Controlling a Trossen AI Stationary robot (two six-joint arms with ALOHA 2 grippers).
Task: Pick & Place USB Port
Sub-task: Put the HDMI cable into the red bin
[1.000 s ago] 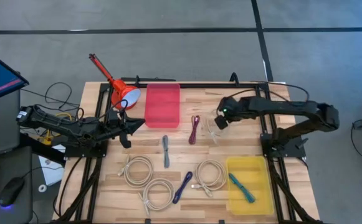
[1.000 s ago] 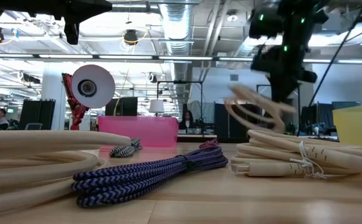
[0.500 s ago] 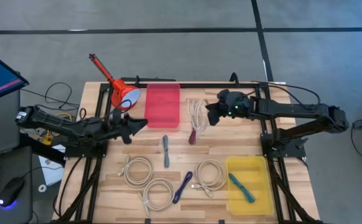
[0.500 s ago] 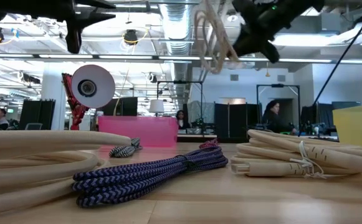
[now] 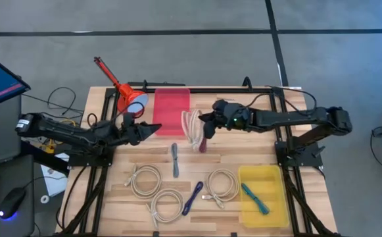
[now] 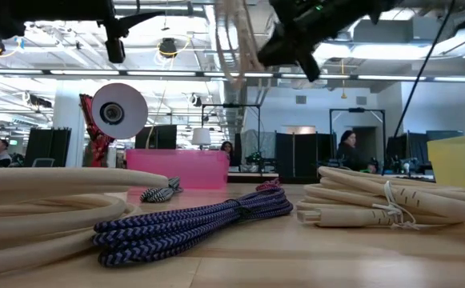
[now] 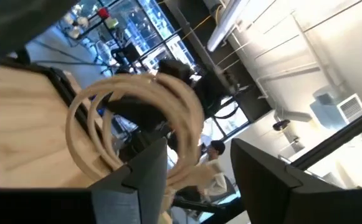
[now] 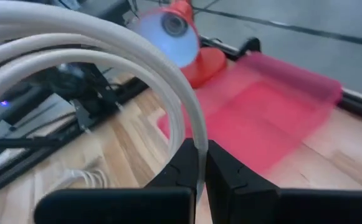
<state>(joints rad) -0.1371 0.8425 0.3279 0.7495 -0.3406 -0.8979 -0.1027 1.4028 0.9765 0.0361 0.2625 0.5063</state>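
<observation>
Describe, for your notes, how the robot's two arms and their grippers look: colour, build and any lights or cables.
Both arms are matte black, built of slim jointed links on black frames. The right gripper has a small green light glowing just behind it. The left gripper ends in dark angular fingers. Black cables trail near the left arm's base.

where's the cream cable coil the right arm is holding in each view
High view: the coiled cream cable hangs mid-table from the right gripper, beside the translucent pink rectangular bin.
Low view: top centre, above the pink bin.
Left wrist view: centre, loops beyond the open left gripper.
Right wrist view: arching across, pinched in shut fingers.
Shared landmark: the pink bin.
</observation>
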